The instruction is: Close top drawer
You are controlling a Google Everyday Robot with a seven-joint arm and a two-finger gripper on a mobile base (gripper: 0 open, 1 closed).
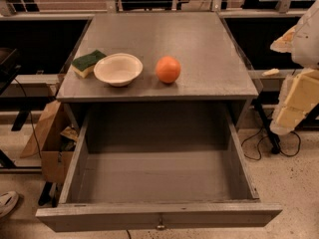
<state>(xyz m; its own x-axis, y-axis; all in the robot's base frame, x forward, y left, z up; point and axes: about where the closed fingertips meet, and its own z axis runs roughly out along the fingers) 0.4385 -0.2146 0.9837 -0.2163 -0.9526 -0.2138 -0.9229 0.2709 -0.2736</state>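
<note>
The top drawer (pixel 159 216) of the grey cabinet stands pulled far out toward me. Its long flat front panel runs along the bottom of the view, with a small metal knob (pixel 160 225) at its centre. The deep grey box inside (pixel 159 176) holds nothing. My gripper (pixel 295 103) shows as pale, cream-coloured parts at the right edge, level with the cabinet top. It is to the right of the drawer and apart from it. The lower drawer fronts are hidden under the open drawer.
On the cabinet top (pixel 199 44) lie a green and yellow sponge (pixel 88 62), a white bowl (pixel 118 68) and an orange (pixel 168 69). A cardboard box (pixel 50 143) stands at the left of the cabinet. Cables (pixel 259 146) lie on the floor at the right. A shoe (pixel 7 203) is at the bottom left.
</note>
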